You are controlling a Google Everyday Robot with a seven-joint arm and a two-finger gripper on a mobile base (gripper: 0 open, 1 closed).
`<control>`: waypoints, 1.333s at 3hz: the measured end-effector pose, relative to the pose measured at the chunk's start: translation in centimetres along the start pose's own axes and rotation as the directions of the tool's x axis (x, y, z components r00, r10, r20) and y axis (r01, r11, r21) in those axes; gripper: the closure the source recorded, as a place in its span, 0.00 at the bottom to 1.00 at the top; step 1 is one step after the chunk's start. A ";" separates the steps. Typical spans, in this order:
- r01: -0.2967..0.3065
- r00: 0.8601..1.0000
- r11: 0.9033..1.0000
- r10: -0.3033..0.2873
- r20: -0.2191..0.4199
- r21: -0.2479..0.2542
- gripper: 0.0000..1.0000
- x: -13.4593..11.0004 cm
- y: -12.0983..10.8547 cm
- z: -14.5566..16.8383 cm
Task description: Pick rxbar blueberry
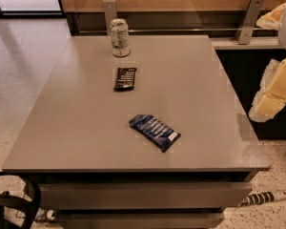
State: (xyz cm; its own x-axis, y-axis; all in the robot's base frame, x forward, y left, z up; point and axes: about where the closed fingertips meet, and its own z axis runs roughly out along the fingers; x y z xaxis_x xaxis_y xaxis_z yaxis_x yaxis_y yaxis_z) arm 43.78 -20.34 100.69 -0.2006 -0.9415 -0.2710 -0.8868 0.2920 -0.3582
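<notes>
**Blue bar flat on the table, gripper off to the right**

In the camera view I look down on a grey table (pixel 71 128) standing on a speckled floor. The rxbar blueberry (pixel 154 132) lies flat near the table's front edge, a little right of centre. It is set on a diagonal, with its white patch at the end nearer the front right corner. Further back lies a black-wrapped bar (pixel 125 78), well apart from the blue one. Behind that, a pale drink can (pixel 119 37) stands upright near the back edge. My gripper (pixel 275 94) shows as a cream-coloured shape at the right edge of the view. It hangs beyond the table's right side, well apart from the rxbar blueberry. It is released, not clenched.
</notes>
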 end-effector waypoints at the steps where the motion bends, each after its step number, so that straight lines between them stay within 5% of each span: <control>1: -0.078 0.993 0.997 0.076 0.087 0.019 0.00 -0.5 0.6 1.7; 3: -0.191 0.962 0.979 0.173 0.211 0.072 0.00 -2.6 2.0 8.0; 4: -0.225 0.940 0.974 0.208 0.271 0.031 0.00 -3.4 2.9 12.1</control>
State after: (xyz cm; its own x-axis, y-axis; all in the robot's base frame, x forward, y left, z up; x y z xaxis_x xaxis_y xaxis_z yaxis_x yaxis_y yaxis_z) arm 46.92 -14.28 89.79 -0.2603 -0.7782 -0.5715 -0.8055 0.5014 -0.3159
